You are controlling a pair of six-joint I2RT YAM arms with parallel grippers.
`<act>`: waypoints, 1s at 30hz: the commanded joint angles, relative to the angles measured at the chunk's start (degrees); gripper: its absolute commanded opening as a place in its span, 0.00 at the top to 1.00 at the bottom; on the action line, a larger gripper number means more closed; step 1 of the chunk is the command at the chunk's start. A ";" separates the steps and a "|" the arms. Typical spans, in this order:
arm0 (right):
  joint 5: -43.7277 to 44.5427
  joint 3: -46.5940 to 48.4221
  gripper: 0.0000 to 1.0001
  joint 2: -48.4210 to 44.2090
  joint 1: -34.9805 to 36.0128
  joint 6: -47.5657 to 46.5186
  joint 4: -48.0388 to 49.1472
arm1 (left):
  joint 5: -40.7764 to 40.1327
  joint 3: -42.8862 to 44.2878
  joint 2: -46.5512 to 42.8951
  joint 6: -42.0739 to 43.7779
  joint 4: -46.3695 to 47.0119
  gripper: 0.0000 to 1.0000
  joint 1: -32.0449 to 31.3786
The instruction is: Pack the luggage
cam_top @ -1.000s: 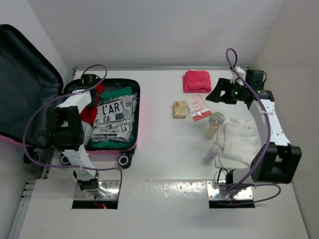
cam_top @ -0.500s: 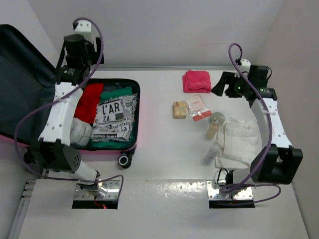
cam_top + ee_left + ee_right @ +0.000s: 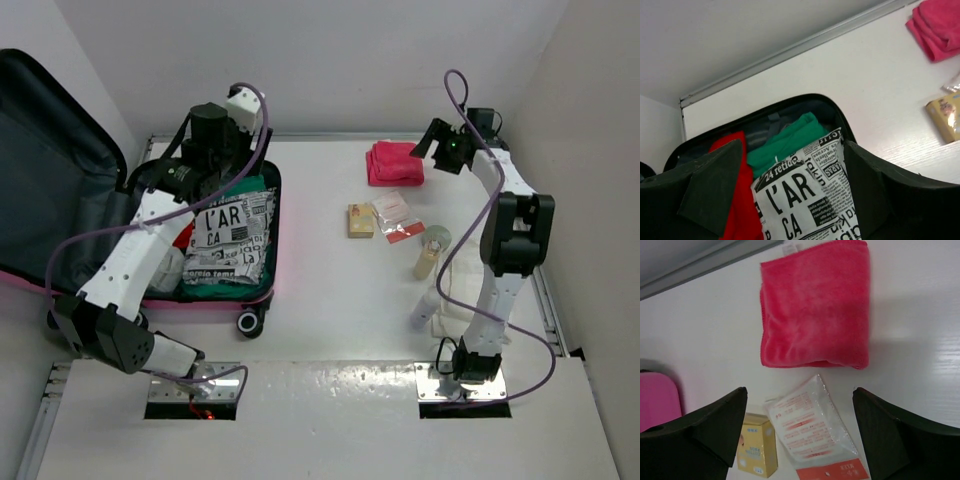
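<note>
The suitcase (image 3: 50,180) lies flat at the left end of the desk (image 3: 330,300), lid thrown back against the wall. Its tray is already stuffed with a newspaper-print shirt (image 3: 232,235) on something green and a red garment beside it. My left end effector (image 3: 790,167) hangs over the tray's far edge, jaws wide, nothing in them.

Over on the right, my right end effector (image 3: 800,412) is spread wide too and empty, looking down at a slant on the folded pink towel (image 3: 815,305). That's my likely next pick. The risk: pinch only the top fold and the towel opens out in the air and trails over the sachet (image 3: 807,425) and the little yellow box (image 3: 756,442) just in front of it, sweeping them along.

It's also a long way to the suitcase, and my left arm sits right above it, so the two arms could clash there. And the tray is full, so a loose towel may slump over the pink rim.
</note>
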 commanded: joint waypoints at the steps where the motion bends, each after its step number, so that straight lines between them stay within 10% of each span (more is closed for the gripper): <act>1: 1.97 6.48 0.14 3.77 -0.33 6.70 2.53 | -3.00 1.16 -3.93 3.46 0.18 0.14 -0.90; 30: 6.72 18.01 0.20 23.31 3.80 2.83 0.33 | -12.93 -2.71 -5.08 7.69 -2.02 0.14 -0.90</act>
